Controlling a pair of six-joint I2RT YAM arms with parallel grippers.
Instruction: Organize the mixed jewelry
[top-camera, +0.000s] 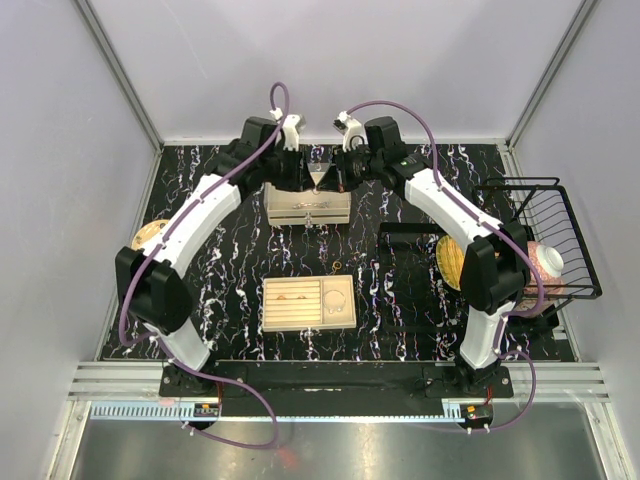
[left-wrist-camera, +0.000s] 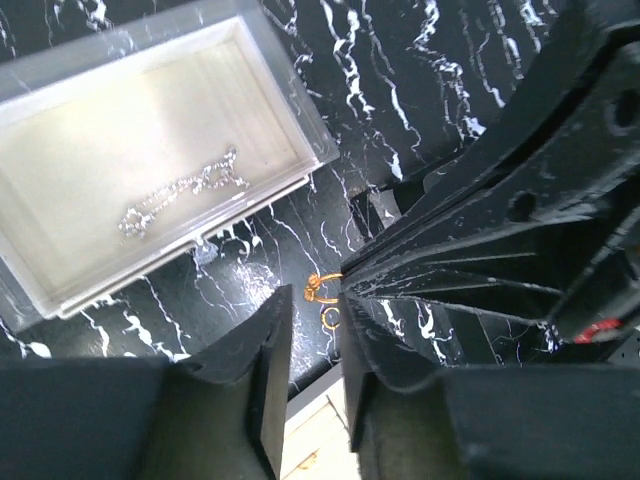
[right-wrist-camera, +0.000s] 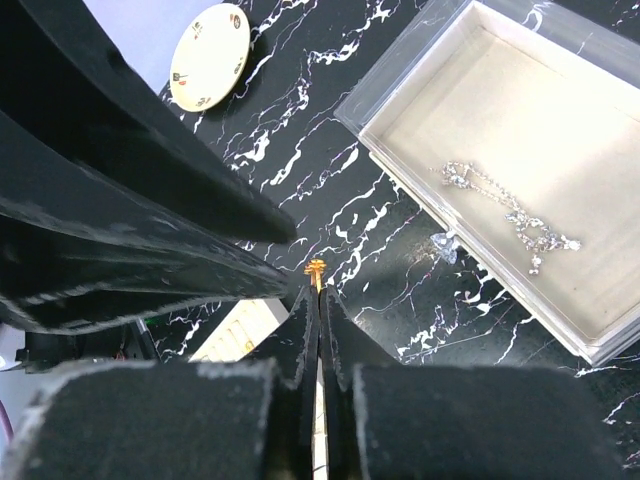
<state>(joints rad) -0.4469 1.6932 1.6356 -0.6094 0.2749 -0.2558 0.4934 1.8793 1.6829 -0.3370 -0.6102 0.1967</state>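
My right gripper (right-wrist-camera: 320, 292) is shut on a small gold ring piece (right-wrist-camera: 316, 268); only its knotted tip shows past the fingertips. In the left wrist view the same gold ring (left-wrist-camera: 322, 284) hangs from the right gripper's black tip, with a smaller gold ring (left-wrist-camera: 330, 318) just below it. My left gripper (left-wrist-camera: 311, 305) is open and empty, its jaws just short of these rings. Both grippers (top-camera: 300, 180) (top-camera: 338, 180) meet above the far clear box (top-camera: 308, 207), which holds a silver chain (left-wrist-camera: 185, 190). More gold pieces lie in the beige tray (top-camera: 308, 303).
A tiny clear knob sits on the front of the clear box's drawer. Round tan discs sit at the left (top-camera: 148, 235) and right (top-camera: 450, 258). A black wire basket (top-camera: 545, 235) stands at the right edge. Small gold bits (top-camera: 330, 268) lie between box and tray.
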